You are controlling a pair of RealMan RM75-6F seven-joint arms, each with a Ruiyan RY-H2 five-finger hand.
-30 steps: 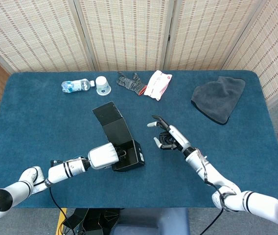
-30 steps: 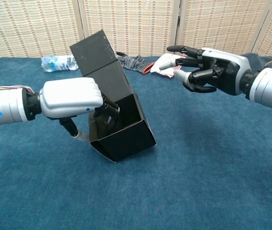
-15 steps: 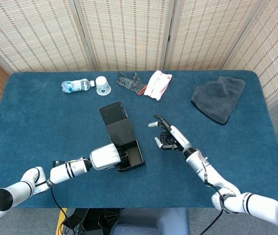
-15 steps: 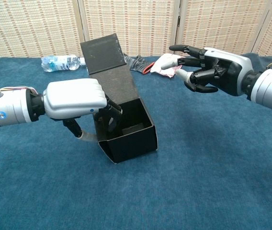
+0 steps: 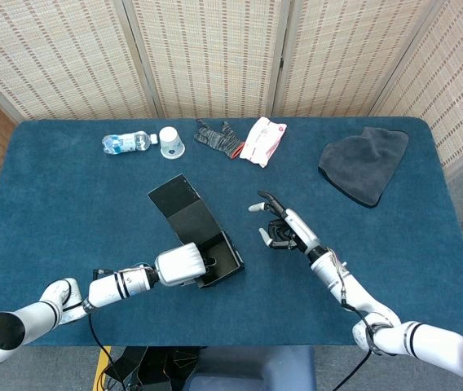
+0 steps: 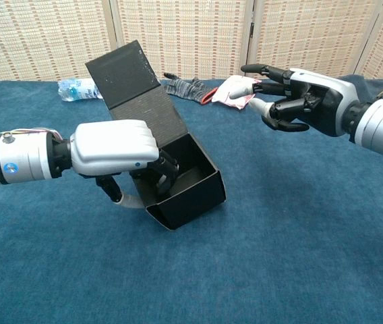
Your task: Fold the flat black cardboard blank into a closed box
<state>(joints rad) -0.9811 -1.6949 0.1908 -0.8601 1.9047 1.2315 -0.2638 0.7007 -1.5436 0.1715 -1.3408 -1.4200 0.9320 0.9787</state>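
Cardboard like this looks light and stiff, apt to skid on the cloth and spring back along its creases, so my guess is it wants one hand pinning a wall while the other takes the lid by its free edge and presses it down. The box (image 6: 178,185) sits at the centre of the chest view, a little left of middle in the head view, on the blue table (image 5: 68,204): matte black, its walls already standing as an open tray, tipped a bit toward the camera, with the long lid flap (image 6: 137,88) rising up and to the left behind it. The left hand (image 6: 114,152) grips the near-left wall, fingers curled down inside the cavity and the thumb seemingly outside. The right hand (image 6: 299,98) hangs in the air at upper right of the chest view, well apart from the box, holding nothing, some fingers stretched toward the lid and others curled in. I judge the closing still undone.
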